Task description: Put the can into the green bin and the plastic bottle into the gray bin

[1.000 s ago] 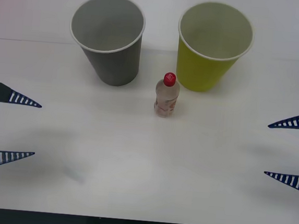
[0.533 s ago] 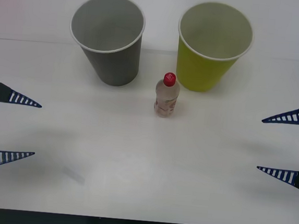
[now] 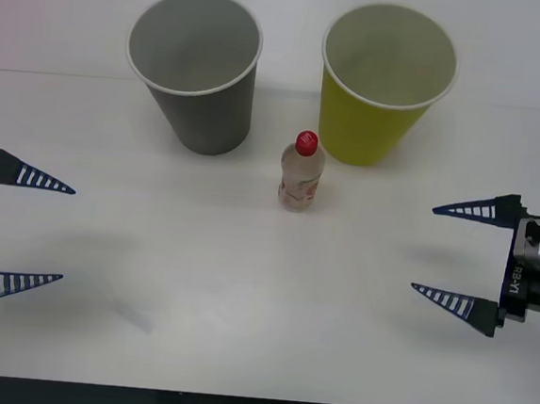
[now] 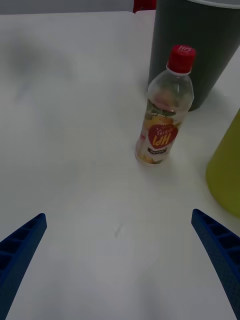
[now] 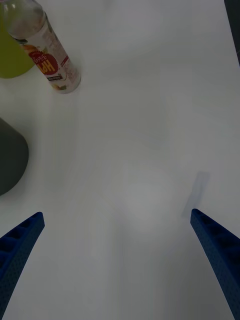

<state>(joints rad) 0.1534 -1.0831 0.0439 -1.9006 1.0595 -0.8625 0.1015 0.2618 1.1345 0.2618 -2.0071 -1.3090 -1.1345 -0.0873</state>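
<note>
your right gripper [image 3: 456,257] hangs wide apart, empty, over the right of the table [image 3: 243,294], and the plastic bottle [image 3: 300,173] stands upright toward the left and farther out from it, just in front of the gap between the gray bin [image 3: 196,73] and the green bin [image 3: 384,84]. it looks nearer than the left gripper [image 3: 48,232], equally wide at the left edge. bare tabletop lies between; the green bin crowds the bottle's far right side.

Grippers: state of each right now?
Left gripper: open, holding nothing, at the table's left edge.
Right gripper: open, holding nothing, right of the plastic bottle, fingers pointing toward it.
</note>
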